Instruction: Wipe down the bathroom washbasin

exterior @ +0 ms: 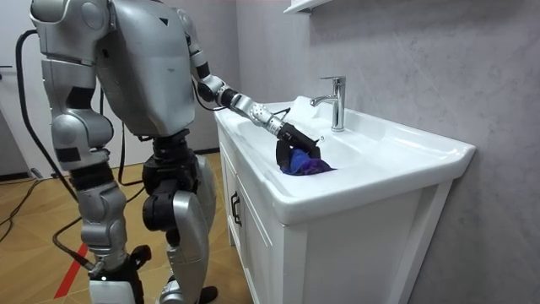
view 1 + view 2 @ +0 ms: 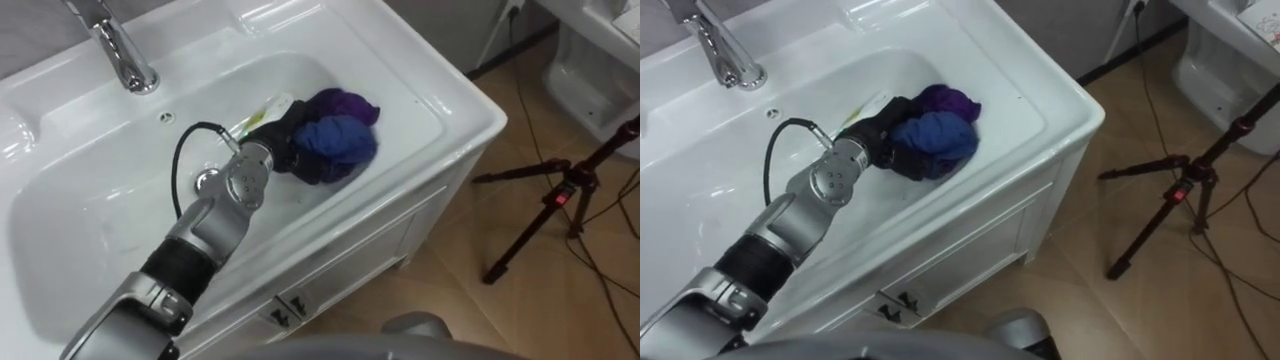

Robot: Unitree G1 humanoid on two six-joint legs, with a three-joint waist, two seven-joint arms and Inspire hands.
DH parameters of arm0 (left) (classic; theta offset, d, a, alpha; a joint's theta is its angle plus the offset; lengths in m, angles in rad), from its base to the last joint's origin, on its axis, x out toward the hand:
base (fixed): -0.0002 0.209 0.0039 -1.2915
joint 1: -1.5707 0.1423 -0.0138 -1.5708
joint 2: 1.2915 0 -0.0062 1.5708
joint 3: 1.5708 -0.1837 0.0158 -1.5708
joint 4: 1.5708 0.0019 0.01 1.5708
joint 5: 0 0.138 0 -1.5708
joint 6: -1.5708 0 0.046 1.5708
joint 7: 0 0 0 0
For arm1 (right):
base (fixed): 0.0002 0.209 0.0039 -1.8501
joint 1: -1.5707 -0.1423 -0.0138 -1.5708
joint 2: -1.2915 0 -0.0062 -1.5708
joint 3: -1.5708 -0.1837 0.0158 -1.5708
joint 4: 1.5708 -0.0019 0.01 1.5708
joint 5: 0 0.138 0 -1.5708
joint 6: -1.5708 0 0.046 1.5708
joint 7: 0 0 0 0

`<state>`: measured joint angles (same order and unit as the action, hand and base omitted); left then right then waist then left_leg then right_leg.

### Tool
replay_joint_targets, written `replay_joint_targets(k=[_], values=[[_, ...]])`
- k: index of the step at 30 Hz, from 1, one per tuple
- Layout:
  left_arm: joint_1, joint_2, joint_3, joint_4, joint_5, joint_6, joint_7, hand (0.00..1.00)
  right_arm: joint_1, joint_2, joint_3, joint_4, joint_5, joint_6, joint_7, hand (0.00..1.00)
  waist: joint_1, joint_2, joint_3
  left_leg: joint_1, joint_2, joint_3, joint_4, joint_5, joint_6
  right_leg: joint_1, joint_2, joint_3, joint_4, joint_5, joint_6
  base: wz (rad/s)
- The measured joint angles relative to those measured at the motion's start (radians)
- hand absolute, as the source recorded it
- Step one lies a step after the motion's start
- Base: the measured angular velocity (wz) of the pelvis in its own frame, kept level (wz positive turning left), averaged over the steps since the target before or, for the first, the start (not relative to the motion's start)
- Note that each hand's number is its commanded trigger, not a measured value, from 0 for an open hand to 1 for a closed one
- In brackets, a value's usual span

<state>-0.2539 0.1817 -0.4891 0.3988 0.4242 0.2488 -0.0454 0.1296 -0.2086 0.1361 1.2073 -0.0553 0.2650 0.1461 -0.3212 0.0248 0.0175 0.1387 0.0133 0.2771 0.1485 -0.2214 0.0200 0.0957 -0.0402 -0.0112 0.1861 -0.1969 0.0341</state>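
The robot stands close against a white cabinet (image 1: 337, 245) that carries the basin (image 2: 440, 90), with a grey wall behind it. It leans its left arm over the front edge and down into the bowl. The left robot hand (image 2: 278, 135), dark against the white, lies at the right side of the bowl and touches a bunched cloth (image 2: 338, 140). The cloth is blue on the near side and purple toward the back, and it rests on the basin's floor by the right wall. Part of the robot hand is buried in the folds, so I cannot tell whether it grips the cloth or only presses on it.

The drain (image 2: 207, 181) sits just left of the wrist, and the chrome tap (image 2: 122, 50) stands on the back ledge. The right robot hand (image 1: 114, 274) hangs low at the robot's side in the room view; I cannot tell how it is held. A black tripod (image 2: 560, 195) stands on the wooden floor to the right of the cabinet.
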Motion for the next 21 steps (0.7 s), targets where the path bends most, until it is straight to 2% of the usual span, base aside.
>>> replay_joint_targets(k=[5, 10, 12, 15, 21], values=[[0.025, 0.0, 0.002, 0.019, 0.013, -0.021, 0.019, 1.0, 0.014, 0.006, -0.001, -0.034, -0.051, 0.017, 0.016, 0.0, 0.019, 0.0, -0.0007, 0.014, 0.001, 0.009, -0.002, 0.0, -0.001, 0.004, 0.003, 0.01, 0.0, 0.0, 0.0, -0.07], [0.048, -0.012, 0.06, 0.077, 0.05, -0.059, 0.023, 1.0, 0.023, 0.013, -0.017, -0.078, -0.105, 0.02, 0.02, 0.0, 0.031, 0.002, -0.0029, 0.014, 0.007, 0.021, -0.003, -0.002, -0.003, 0.0, 0.005, 0.011, 0.001, 0.002, -0.002, -0.04], [0.05, -0.013, 0.075, 0.111, 0.049, -0.074, 0.037, 1.0, 0.034, 0.015, -0.035, -0.088, -0.106, 0.019, 0.018, 0.0, 0.031, 0.006, -0.007, 0.014, 0.007, 0.022, -0.002, -0.002, -0.004, 0.0, 0.008, 0.011, 0.001, 0.002, -0.003, 0.0], [0.05, -0.015, 0.077, 0.134, 0.05, -0.083, 0.044, 1.0, 0.04, 0.015, -0.043, -0.085, -0.106, 0.02, 0.018, 0.0, 0.031, 0.013, -0.0121, 0.016, 0.007, 0.021, -0.001, -0.002, -0.004, 0.002, 0.008, 0.011, 0.001, 0.002, -0.004, 0.0], [0.072, -0.014, 0.108, 0.16, 0.076, -0.091, 0.059, 1.0, 0.057, 0.023, -0.073, -0.068, -0.108, 0.02, 0.018, 0.0, 0.03, 0.01, -0.0132, 0.03, 0.008, 0.025, -0.001, -0.001, -0.005, 0.011, 0.009, 0.022, 0.001, 0.002, -0.004, -0.05]])
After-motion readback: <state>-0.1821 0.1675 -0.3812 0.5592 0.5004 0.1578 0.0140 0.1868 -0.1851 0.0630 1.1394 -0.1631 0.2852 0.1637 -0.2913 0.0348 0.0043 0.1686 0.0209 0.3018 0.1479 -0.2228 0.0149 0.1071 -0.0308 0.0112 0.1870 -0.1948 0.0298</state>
